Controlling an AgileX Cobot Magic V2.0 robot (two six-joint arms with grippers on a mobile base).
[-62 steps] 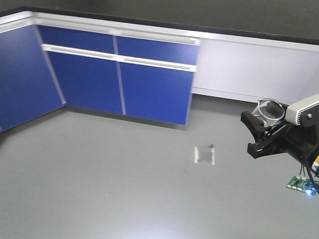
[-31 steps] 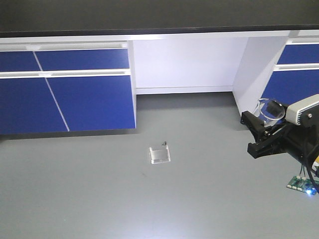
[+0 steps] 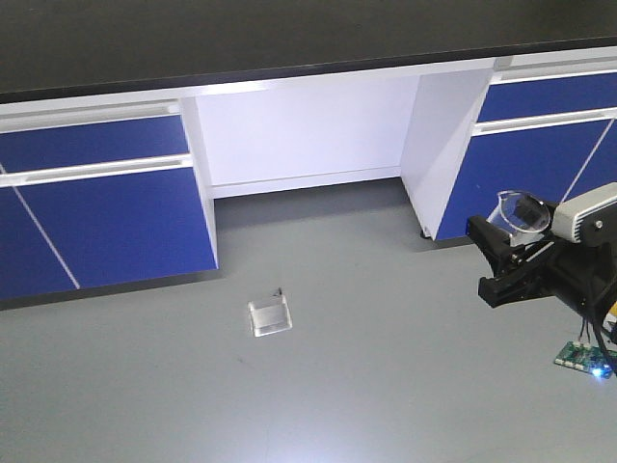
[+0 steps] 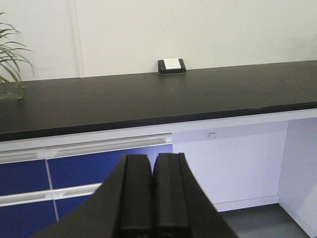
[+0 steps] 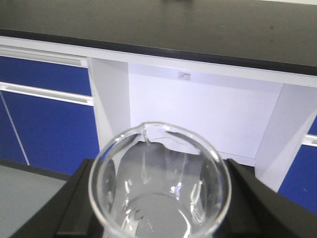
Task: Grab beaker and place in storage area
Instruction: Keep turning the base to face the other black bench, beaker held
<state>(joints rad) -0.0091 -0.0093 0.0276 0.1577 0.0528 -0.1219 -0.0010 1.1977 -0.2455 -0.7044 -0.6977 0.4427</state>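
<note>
The beaker, small and of clear glass with a pouring lip, is held upright in my right gripper above the grey floor. In the right wrist view the beaker fills the lower middle, and the right gripper is shut on it with a black finger on each side. My left gripper is shut with nothing in it. It faces the storage area, a wide bare black benchtop with a small white box at its rear edge. That benchtop also runs across the top of the front view.
Blue cabinets flank a white knee recess under the benchtop. A small metal floor plate lies on the grey floor. A green circuit board hangs below the right arm. Plant leaves show at the left.
The whole scene has swung across the front view: the cabinets and floor plate slid left and the knee recess came into the middle. The right gripper still holds the beaker the same way.
</note>
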